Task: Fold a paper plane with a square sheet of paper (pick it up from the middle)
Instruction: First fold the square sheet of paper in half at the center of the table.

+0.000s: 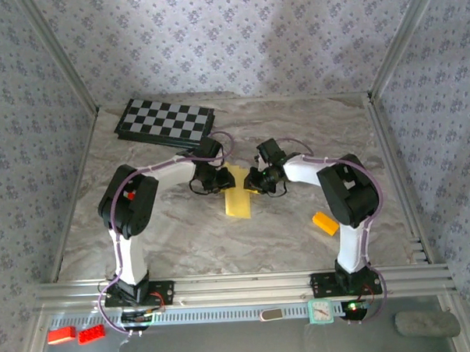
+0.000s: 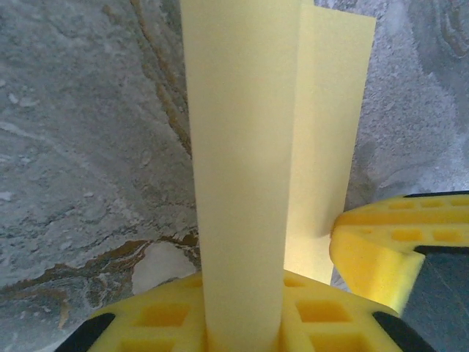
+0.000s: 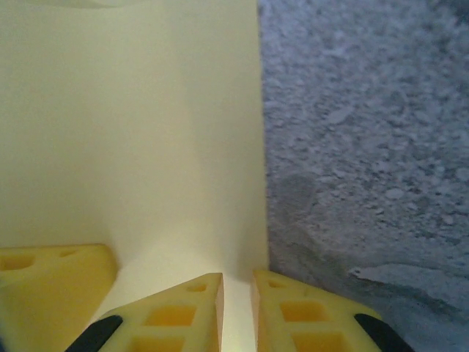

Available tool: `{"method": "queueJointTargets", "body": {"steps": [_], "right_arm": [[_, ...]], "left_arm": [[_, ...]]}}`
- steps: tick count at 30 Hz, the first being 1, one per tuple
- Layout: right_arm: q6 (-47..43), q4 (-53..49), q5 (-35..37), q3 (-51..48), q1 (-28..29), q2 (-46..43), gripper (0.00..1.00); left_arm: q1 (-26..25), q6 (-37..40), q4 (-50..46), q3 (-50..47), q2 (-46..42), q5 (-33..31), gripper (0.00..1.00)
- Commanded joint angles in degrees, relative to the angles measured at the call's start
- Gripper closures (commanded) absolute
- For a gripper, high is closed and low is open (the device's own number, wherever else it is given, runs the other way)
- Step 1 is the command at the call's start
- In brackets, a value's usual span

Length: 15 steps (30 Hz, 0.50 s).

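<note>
Over the middle of a marble-patterned table (image 1: 183, 240), seen from above, two robot arms meet at a folded yellow sheet of paper (image 1: 238, 201). The left gripper (image 1: 216, 179) and right gripper (image 1: 255, 180) flank its far end. A checkerboard (image 1: 166, 120) lies at the back left, and an orange block (image 1: 325, 223) sits to the right, well apart from the sheet. From the left wrist, the left gripper (image 2: 245, 308) is clamped on the sheet of paper (image 2: 242, 147), which rises from between its yellow fingers (image 2: 157, 315) as a long strip with a wider layer behind; another yellow finger (image 2: 370, 246) touches that layer's right edge. From the right wrist, the right gripper (image 3: 237, 286) has its fingers (image 3: 176, 315) slightly apart at the right edge of the sheet of paper (image 3: 132, 132), which spreads leftward over the table (image 3: 366, 147).
</note>
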Motion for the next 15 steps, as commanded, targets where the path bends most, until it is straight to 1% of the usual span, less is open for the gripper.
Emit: {"method": "queueJointTargets", "body": {"steps": [1, 3, 9, 13, 15], "right_arm": [[0.5, -3.9, 1.9, 1.8, 0.6, 1.7, 0.82], [1.1, -5.1, 2.7, 2.1, 0.6, 2.1, 0.82], [3.2, -6.2, 3.3, 2.7, 0.7, 2.9, 0.82], [4.0, -5.5, 2.9, 2.9, 0.7, 2.8, 0.82], [4.1, -5.2, 2.4, 3.2, 0.8, 2.7, 0.82]], "left_arm": [[0.3, 1.3, -2.9, 1.6, 0.1, -1.2, 0.74], [0.3, 1.0, -4.1, 1.7, -0.5, -2.7, 0.7], [0.3, -1.3, -7.7, 1.3, -3.0, -6.3, 0.52], [0.1, -2.8, -7.9, -0.5, -4.9, -6.8, 0.44], [-0.2, -3.3, -7.9, -1.3, -5.9, -6.9, 0.42]]}}
